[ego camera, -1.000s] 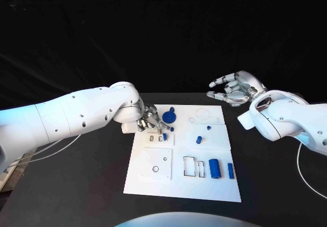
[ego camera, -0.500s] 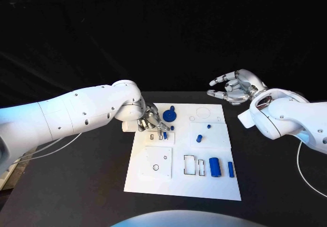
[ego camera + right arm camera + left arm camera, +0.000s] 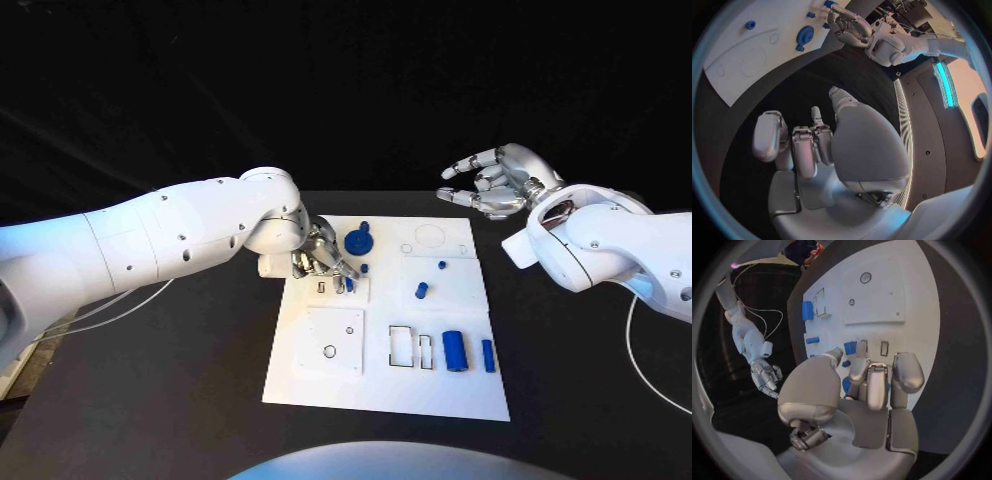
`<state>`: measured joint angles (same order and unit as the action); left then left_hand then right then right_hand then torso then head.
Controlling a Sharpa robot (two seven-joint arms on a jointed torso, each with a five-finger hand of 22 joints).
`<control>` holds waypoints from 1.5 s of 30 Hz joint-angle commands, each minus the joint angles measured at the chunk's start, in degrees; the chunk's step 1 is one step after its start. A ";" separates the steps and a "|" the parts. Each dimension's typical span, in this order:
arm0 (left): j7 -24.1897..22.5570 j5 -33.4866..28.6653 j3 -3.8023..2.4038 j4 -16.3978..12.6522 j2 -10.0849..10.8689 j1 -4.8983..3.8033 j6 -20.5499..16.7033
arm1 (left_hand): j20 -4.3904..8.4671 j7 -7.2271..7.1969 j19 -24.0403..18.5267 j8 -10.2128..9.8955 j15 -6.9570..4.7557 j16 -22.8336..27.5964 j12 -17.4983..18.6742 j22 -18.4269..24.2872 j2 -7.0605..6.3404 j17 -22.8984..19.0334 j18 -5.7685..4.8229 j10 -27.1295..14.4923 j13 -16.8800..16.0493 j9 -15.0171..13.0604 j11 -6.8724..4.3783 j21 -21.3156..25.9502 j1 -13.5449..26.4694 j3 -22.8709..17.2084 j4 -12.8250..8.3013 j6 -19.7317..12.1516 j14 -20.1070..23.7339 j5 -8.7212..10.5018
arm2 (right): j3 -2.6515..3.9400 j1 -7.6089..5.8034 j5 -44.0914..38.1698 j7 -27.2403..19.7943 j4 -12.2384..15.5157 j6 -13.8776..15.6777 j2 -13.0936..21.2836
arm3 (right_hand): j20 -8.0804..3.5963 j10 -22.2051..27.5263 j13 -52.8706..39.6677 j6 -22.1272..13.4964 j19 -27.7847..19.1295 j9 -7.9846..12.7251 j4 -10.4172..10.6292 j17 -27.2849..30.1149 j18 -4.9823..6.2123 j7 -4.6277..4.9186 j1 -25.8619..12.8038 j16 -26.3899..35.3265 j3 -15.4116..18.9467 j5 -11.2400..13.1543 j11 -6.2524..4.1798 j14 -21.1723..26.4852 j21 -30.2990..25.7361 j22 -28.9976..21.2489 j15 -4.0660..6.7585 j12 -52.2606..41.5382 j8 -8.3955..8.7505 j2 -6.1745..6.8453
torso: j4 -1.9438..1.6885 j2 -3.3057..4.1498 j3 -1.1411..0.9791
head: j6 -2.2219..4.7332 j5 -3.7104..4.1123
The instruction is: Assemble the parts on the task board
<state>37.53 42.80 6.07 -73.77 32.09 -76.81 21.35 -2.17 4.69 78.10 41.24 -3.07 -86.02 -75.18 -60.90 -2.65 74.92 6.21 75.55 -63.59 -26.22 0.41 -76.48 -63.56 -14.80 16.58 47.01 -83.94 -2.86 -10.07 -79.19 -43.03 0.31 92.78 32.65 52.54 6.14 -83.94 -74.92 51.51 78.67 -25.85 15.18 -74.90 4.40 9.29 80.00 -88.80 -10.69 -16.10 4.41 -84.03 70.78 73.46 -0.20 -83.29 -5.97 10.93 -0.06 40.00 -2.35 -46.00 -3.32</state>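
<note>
The white task board [image 3: 329,385] lies in the middle of the table. My left hand [image 3: 320,256] reaches down on its far left area, thumb and a finger open around a small blue part [image 3: 349,285] that stands beside two empty slots [image 3: 329,289]. In the left wrist view the same blue part [image 3: 850,347] sits between the thumb tip [image 3: 835,353] and a fingertip [image 3: 859,364]. My right hand [image 3: 495,182] hangs above the table past the board's far right corner, fingers apart and holding nothing.
On the board lie a round blue part with a handle [image 3: 359,240], a small peg [image 3: 365,269], another peg [image 3: 421,292], a tiny piece [image 3: 441,266], a blue cylinder [image 3: 456,352] and a blue bar [image 3: 488,357]. A cable [image 3: 101,310] trails at the left.
My right hand has stayed still. My left hand has shifted very little and stays at the small blue part by the slots.
</note>
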 commanded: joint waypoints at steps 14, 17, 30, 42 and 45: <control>-0.08 -1.52 -0.01 0.52 -0.57 0.12 0.57 | -0.25 0.04 -0.57 -1.07 -0.16 -0.06 1.68 -0.07 1.00 6.23 -0.70 -1.46 1.96 0.49 0.01 -0.47 -3.35 -2.06 -0.51 0.78 -3.73 -0.02 | 0.02 0.01 -0.57 0.77 -0.18 -1.84 -0.44 | 0.12 -0.45 -7.74 0.54 -0.41 -0.08 0.53 -9.60 0.80 -0.06 -0.17 0.41 -0.03 -0.05 -0.04 -4.71 -0.47 -0.13 -0.03 0.37 -0.34 0.30 | 0.00 -0.06 0.01 | -0.24 0.01; -0.11 -1.63 -0.01 0.63 -0.62 0.12 0.59 | -0.26 0.04 -0.62 -1.09 -0.16 -0.06 1.75 0.00 1.02 6.23 -0.69 -1.52 2.06 0.50 0.01 -0.44 -3.45 -2.15 -0.50 0.79 -3.73 -0.02 | 0.02 0.01 -0.57 0.84 -0.22 -1.99 -0.49 | 0.12 -0.45 -7.74 0.56 -0.40 -0.09 0.60 -9.54 0.80 -0.07 -0.21 0.43 -0.03 -0.05 -0.04 -4.70 -0.45 -0.11 -0.02 0.37 -0.36 0.26 | -0.01 -0.07 0.04 | -0.26 0.01; -0.14 -2.02 0.00 1.55 -1.11 0.14 0.50 | -0.28 0.15 -0.73 -1.39 -0.11 -0.04 2.63 0.04 1.22 6.21 -0.67 -2.30 3.40 0.64 0.09 -0.44 -3.80 -2.65 -0.34 0.65 -3.72 -0.02 | 0.01 0.01 -0.75 1.04 -0.35 -2.48 -0.72 | 0.11 -0.46 -7.75 0.61 -0.43 -0.11 0.68 -9.57 0.81 -0.09 -0.27 0.43 -0.01 -0.05 -0.06 -4.71 -0.52 -0.16 -0.01 0.36 -0.40 0.23 | -0.01 -0.01 0.05 | -0.24 -0.04; -0.13 -2.58 0.02 2.17 -1.48 0.16 1.02 | -0.33 0.27 -0.82 -1.75 -0.03 -0.04 3.16 0.04 1.29 6.22 -0.67 -2.72 4.06 0.81 0.19 -0.46 -4.20 -3.16 -0.33 0.49 -3.72 -0.02 | 0.01 0.02 -0.88 1.13 -0.42 -2.73 -0.88 | 0.09 -0.53 -7.84 0.67 -0.35 -0.13 0.76 -9.63 0.78 -0.11 -0.33 0.42 0.01 -0.05 -0.08 -4.72 -0.41 -0.05 0.00 0.27 -0.45 0.22 | 0.00 -0.05 0.04 | -0.39 -0.14; -0.12 -2.62 0.03 2.34 -1.65 0.20 1.11 | -0.34 0.28 -0.81 -1.76 -0.02 -0.04 3.17 0.02 1.27 6.22 -0.67 -2.72 4.07 0.82 0.19 -0.47 -4.20 -3.16 -0.33 0.49 -3.72 -0.02 | 0.01 0.02 -0.88 1.16 -0.43 -2.79 -0.91 | 0.09 -0.53 -7.84 0.67 -0.35 -0.13 0.76 -9.63 0.78 -0.11 -0.33 0.42 0.01 -0.05 -0.08 -4.72 -0.41 -0.05 0.00 0.27 -0.45 0.22 | 0.03 -0.01 0.03 | -0.40 -0.13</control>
<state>37.59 40.87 6.10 -71.48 30.64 -76.64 21.63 -2.56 4.69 77.70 39.70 -3.06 -86.02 -72.38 -60.85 -1.38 74.91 6.21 73.20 -59.58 -25.50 0.52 -76.68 -67.09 -17.66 16.28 47.41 -83.94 -2.86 -10.08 -79.19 -43.17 1.35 92.36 30.84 51.70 6.14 -83.94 -74.91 51.70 78.68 -25.89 15.50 -74.93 4.40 9.10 80.00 -88.57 -10.69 -16.10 4.40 -84.03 70.56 73.35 -0.20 -83.30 -6.20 10.93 -0.06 39.96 -2.31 -46.38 -3.44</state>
